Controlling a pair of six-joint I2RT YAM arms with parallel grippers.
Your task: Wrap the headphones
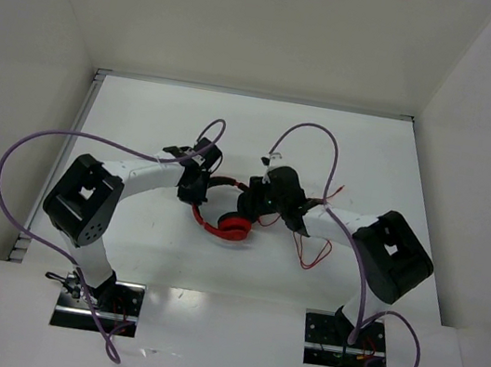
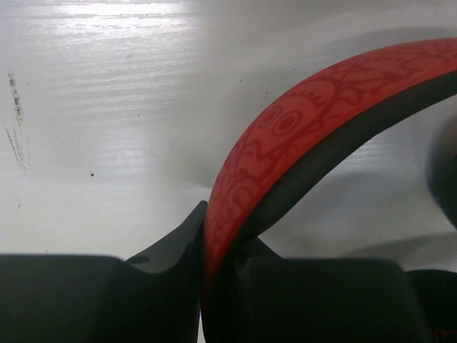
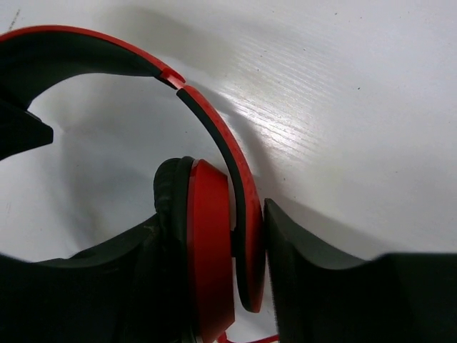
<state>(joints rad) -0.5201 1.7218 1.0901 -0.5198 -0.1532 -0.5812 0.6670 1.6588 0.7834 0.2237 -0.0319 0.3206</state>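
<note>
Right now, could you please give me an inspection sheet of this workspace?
Surface: white table; a few faint marks show in the left wrist view.
Job's things: headphones at the centre, between both arms; thin red cable loose beside the right arm, not yet wrapped.
Clutter: nothing seen.
Grippers: left gripper shut on the headband; right gripper opening around an ear cup and the headband's end.
Cables: purple robot cables loop above both arms.
Surroundings: white enclosure walls on three sides.
</note>
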